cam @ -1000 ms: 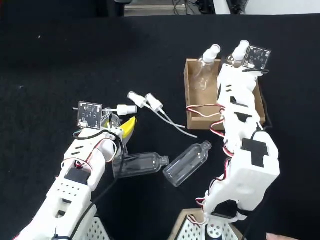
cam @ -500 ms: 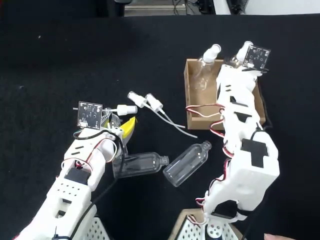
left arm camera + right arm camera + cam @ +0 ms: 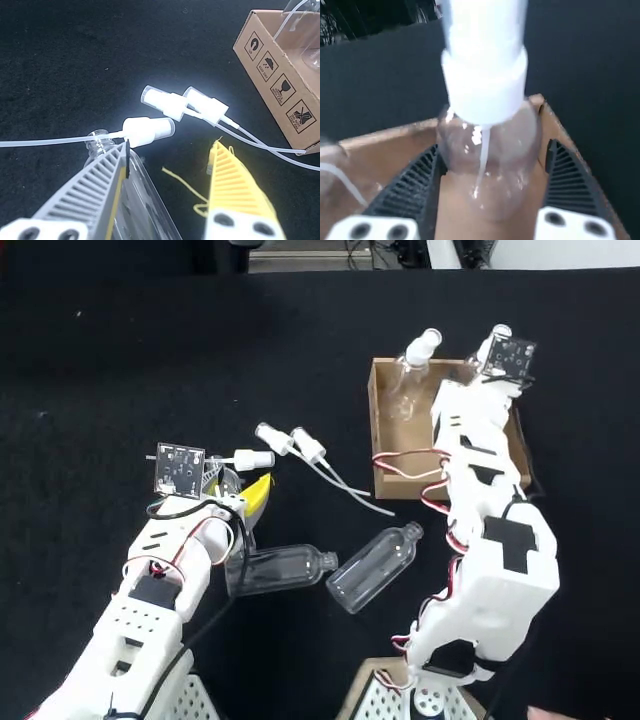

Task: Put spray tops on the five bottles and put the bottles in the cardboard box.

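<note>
My right end effector (image 3: 493, 147) stands slightly spread around a capped bottle (image 3: 487, 132), upright in the cardboard box's (image 3: 378, 430) far corner, near the wall. My left end effector (image 3: 171, 145) hangs open over an uncapped bottle (image 3: 97, 141) on the bench (image 3: 150, 360), with spray tops (image 3: 149, 131) just beside it.

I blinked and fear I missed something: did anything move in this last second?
The right arm's claw, set around the capped bottle in the cardboard box, opened and came down slightly, and the bottle's white top shifted toward the box's right wall. The left claw, all three bare bottles on the table and the three loose spray tops kept their places.
</note>
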Controlling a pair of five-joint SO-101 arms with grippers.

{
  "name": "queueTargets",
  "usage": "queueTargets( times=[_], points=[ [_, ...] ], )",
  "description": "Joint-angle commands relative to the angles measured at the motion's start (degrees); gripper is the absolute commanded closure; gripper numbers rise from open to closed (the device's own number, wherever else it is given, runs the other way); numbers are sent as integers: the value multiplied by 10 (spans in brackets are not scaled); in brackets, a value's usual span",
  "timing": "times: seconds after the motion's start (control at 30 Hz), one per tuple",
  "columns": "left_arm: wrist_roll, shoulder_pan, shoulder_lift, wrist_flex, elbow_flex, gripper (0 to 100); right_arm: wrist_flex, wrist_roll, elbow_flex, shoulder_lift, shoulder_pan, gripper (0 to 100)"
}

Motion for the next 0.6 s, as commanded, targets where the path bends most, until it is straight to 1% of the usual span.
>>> queueTargets(
  times=[0.0,0.3,0.57],
  points=[
    [4,3,-8,-14,-5,747,6,1,-22,-38,4,736],
    [4,3,-8,-14,-5,747,5,1,-7,-52,4,733],
    [4,3,-8,-14,-6,747,4,1,78,-146,4,733]
  ],
)
